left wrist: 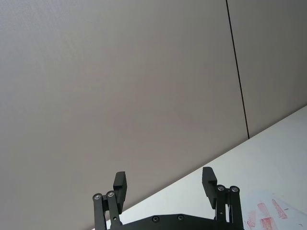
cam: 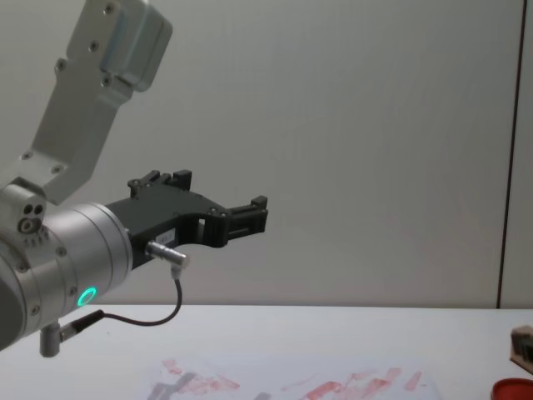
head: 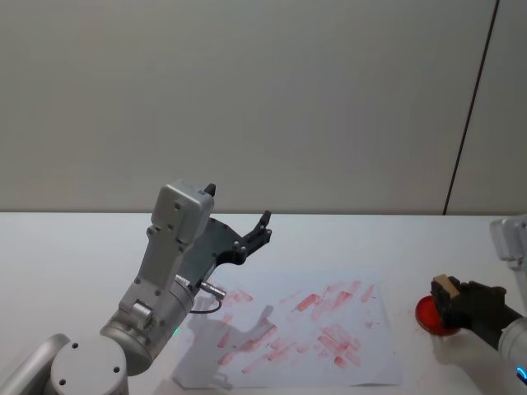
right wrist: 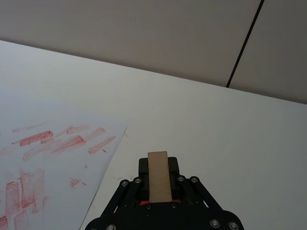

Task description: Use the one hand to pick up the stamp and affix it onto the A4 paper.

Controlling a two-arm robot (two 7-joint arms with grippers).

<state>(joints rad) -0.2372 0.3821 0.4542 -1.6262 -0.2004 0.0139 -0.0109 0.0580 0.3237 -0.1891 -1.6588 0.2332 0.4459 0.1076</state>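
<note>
One small wooden block is what we have to manage: the stamp (head: 445, 287) sits at the lower right of the head view, clamped between the fingers of our right gripper (head: 455, 306), directly over the round red ink pad (head: 431, 316). Whether its face touches the pad we cannot tell. In the right wrist view the stamp (right wrist: 159, 175) shows as a tan upright slab held by its two broad sides, with the right gripper (right wrist: 159, 179) closed snugly on it and a sliver of red below.

We judge the block rigid and light, so a firm squeeze should not harm it; smooth wood against hard fingers may slip or twist if it is pressed down off-centre, so the hold on the flat sides, low enough to leave the inked face free, looks right to us. The wet face will smear if it drags, which the streaked marks suggest.

The A4 paper (head: 362, 362) lies flat in the lower middle of the head view, just left of the pad, covered in red imprints; its edge also shows at the lower left of the right wrist view (right wrist: 57, 158). Thin and loose, it could shift or lift with the stamp.

Our left gripper (head: 239, 218) hangs raised above the paper's left part, fingers spread wide and empty, as the left wrist view (left wrist: 164, 184) confirms
</note>
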